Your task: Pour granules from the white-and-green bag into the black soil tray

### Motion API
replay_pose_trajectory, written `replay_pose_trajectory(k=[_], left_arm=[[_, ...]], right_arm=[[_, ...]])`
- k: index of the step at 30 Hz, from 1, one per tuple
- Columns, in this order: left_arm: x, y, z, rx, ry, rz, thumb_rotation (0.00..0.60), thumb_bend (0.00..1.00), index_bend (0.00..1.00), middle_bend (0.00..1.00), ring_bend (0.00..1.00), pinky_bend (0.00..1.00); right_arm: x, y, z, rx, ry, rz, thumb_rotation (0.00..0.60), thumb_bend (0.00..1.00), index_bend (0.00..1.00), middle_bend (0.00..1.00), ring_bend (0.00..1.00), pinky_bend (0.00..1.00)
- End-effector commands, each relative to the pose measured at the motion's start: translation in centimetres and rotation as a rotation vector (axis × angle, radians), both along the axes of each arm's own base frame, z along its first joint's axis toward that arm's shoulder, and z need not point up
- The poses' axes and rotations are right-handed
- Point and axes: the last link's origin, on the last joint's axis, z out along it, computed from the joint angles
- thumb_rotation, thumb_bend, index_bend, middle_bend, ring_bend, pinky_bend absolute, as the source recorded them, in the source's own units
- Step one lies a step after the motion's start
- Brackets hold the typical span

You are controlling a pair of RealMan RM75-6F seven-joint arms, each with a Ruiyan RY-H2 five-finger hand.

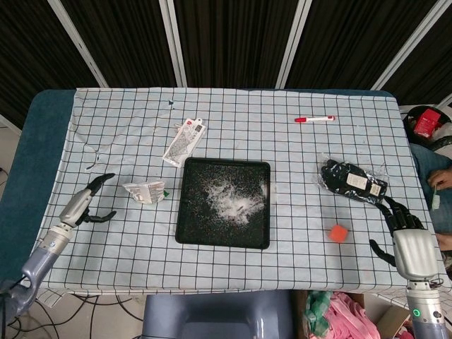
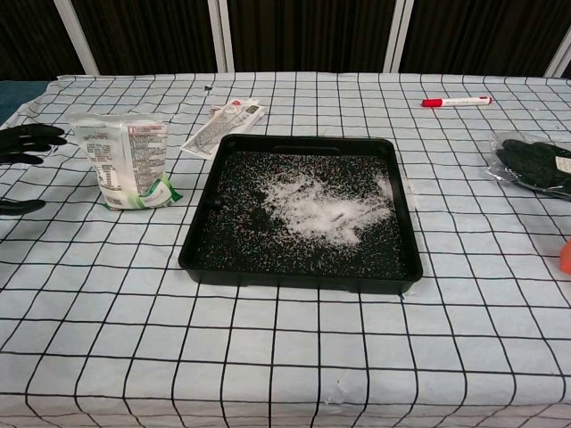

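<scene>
The white-and-green bag (image 2: 127, 159) stands upright on the checked cloth, left of the black soil tray (image 2: 198, 239); in the head view the bag (image 1: 145, 191) shows from above beside the tray (image 1: 188, 236). White granules lie in a patch on the dark soil. My left hand (image 1: 86, 203) is open, fingers apart, a short way left of the bag and not touching it; its fingertips (image 2: 31, 135) show at the chest view's left edge. My right hand (image 1: 408, 236) is open near the table's front right corner, holding nothing.
A flat printed packet (image 1: 185, 140) lies behind the tray. A red marker (image 1: 314, 119) sits at the back right. A black item in clear wrap (image 1: 351, 180) and a small orange block (image 1: 338, 233) lie right of the tray. A person's hand shows at the right edge.
</scene>
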Motion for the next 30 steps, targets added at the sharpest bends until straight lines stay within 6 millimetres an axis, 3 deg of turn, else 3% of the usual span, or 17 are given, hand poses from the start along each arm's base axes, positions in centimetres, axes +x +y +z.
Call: replay_pose_trajectory(k=[1,7,30], left_arm=[[1.7,1.0,-1.5,-0.033,-0.036,-0.029,0.6,0.27,0.08,0.07,0.0,0.08],[3.8,1.9,-3.3,-0.046,-0.099,-0.052,0.6,0.27,0.09,0.07,0.01,0.09],[6.6,3.5,-7.0,-0.095,-0.16,-0.035,0.6,0.29,0.11,0.14,0.07,0.19]], right_arm=[[-0.1,0.0,-0.1,0.002,0.0,-0.004,0.6,0.15,0.17,0.11,0.15,0.32],[-0.2,-0.1,-0.3,0.005,-0.004,-0.012,0.6,0.15,0.17,0.11,0.15,0.32],[-0.3,-0.2,-0.4,0.004,-0.016,-0.022,0.6,0.15,0.17,0.11,0.16,0.32]])
